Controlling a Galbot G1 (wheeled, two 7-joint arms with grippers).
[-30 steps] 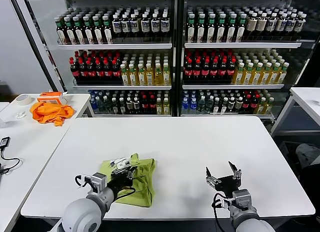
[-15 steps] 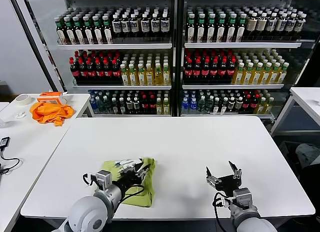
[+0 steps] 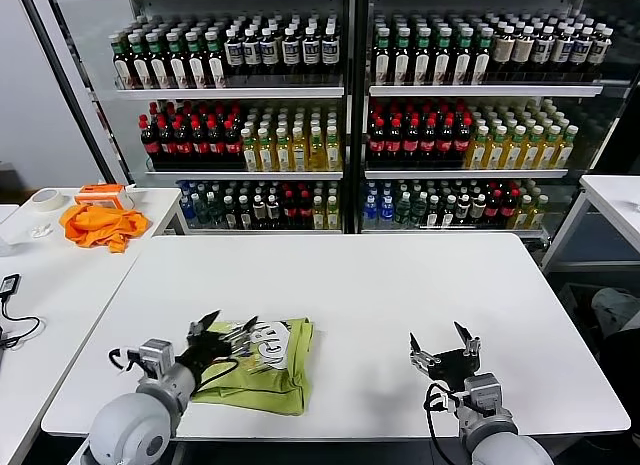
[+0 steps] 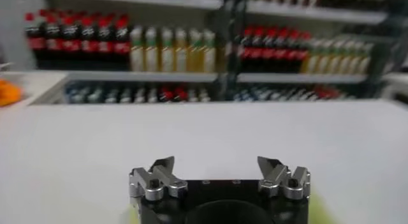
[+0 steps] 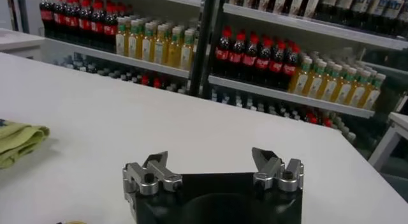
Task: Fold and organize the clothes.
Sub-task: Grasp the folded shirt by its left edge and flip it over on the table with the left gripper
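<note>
The light yellow-green T-shirt lies folded into a small bundle on the white table near the front left, its white print facing up. An edge of it shows in the right wrist view. My left gripper is open and empty, just above the shirt's left edge; in its wrist view the jaws stand wide apart over bare table. My right gripper is open and empty near the front edge, well to the right of the shirt, and its wrist view shows the same.
A bright orange cloth and a tape roll lie on a side table at far left. Shelves of bottles stand behind the table. Another white table is at the right.
My left gripper has let go of the shirt and drawn back to the left, its jaws opening. The shirt now lies flatter with the print showing. The right arm has hardly moved.
</note>
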